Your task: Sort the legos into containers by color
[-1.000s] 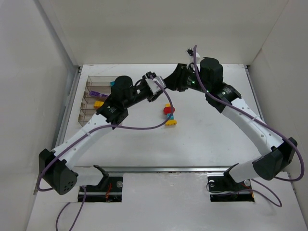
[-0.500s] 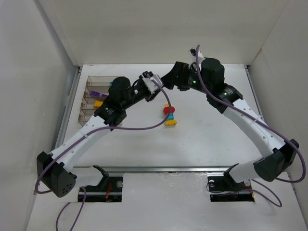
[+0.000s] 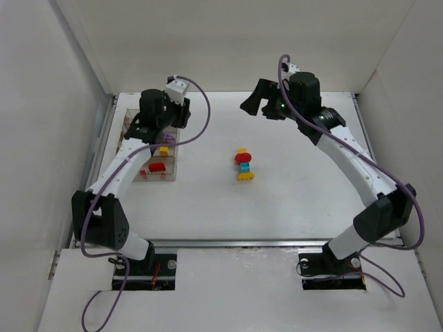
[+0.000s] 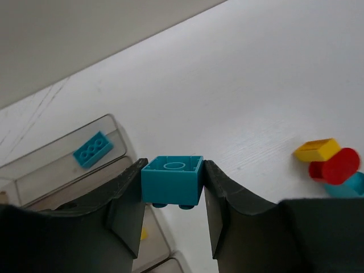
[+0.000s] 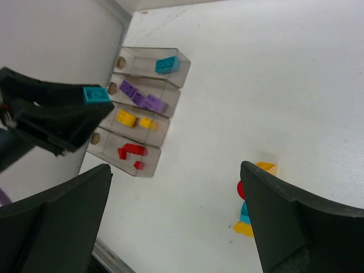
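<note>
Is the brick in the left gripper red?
No, the left wrist view shows the left gripper pinching a teal brick between its fingers.

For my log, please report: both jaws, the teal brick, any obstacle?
Left jaws shut on teal brick, by the organizer. Right jaws open, empty. Nothing seen blocking the teal compartment.
</note>
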`<action>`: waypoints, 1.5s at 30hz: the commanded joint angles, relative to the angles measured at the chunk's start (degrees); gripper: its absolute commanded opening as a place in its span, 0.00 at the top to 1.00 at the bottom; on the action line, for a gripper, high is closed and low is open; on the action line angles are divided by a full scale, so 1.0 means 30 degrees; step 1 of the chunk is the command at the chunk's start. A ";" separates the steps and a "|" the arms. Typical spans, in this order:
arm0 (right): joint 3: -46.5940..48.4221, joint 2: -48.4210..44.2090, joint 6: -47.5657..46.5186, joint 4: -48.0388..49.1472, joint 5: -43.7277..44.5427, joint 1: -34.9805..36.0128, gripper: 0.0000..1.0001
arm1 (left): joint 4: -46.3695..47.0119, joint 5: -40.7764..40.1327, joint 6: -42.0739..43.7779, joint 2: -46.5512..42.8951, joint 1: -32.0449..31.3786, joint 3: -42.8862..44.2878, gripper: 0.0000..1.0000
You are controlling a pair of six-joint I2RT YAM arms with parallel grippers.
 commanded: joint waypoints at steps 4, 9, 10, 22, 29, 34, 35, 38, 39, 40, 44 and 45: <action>0.2232 0.2943 -0.1202 -0.0768 -0.0798 -0.0493 0.00 | -0.1703 0.0428 -0.0970 0.3556 0.3535 0.3829 1.00; 0.4021 0.5491 -0.1405 -0.2054 -0.1733 -0.0874 0.00 | -0.2525 0.1221 -0.1409 0.6809 0.5181 0.6667 1.00; 0.4227 0.5757 -0.1407 -0.2057 -0.1736 -0.0874 0.00 | -0.2760 0.1222 -0.1409 0.7945 0.5357 0.7111 1.00; 0.6075 0.7692 -0.1583 -0.3200 -0.1736 -0.1812 0.00 | -0.2968 -0.0098 -0.1409 1.2732 0.6326 1.0602 1.00; 0.6483 0.8044 -0.1583 -0.3200 -0.1912 -0.1812 0.00 | -0.4076 0.0080 -0.1233 1.3814 0.6502 1.1596 0.47; 0.6836 0.8045 -0.1759 -0.3753 -0.1736 -0.1812 0.00 | -0.4081 0.0080 -0.0826 1.3613 0.6851 1.1395 0.29; 0.7069 0.8045 -0.1991 -0.3960 -0.1446 -0.1812 0.00 | -0.3820 0.0080 -0.0823 1.3611 0.6853 1.1393 0.27; 0.7071 0.7842 -0.2665 -0.4401 -0.0626 -0.1812 0.00 | -0.3818 0.0080 -0.0823 1.3261 0.6853 1.1598 0.27; 0.7071 0.7840 -0.2870 -0.4575 -0.0333 -0.1812 0.00 | -0.3818 0.0080 -0.0823 1.2912 0.6853 1.1830 0.27; 0.7071 0.7550 -0.3191 -0.4867 0.0018 -0.1812 0.00 | -0.3440 0.0080 -0.0997 1.2618 0.6853 1.1832 0.27; 0.7098 0.7079 -0.5088 -0.6268 0.3002 -0.1053 0.00 | -0.3027 0.0780 -0.0999 1.0598 0.6677 1.1073 0.27; 0.7274 0.7311 -0.5650 -0.6740 0.4547 -0.0354 0.00 | -0.3027 0.0783 -0.0796 0.9723 0.6416 1.1070 0.27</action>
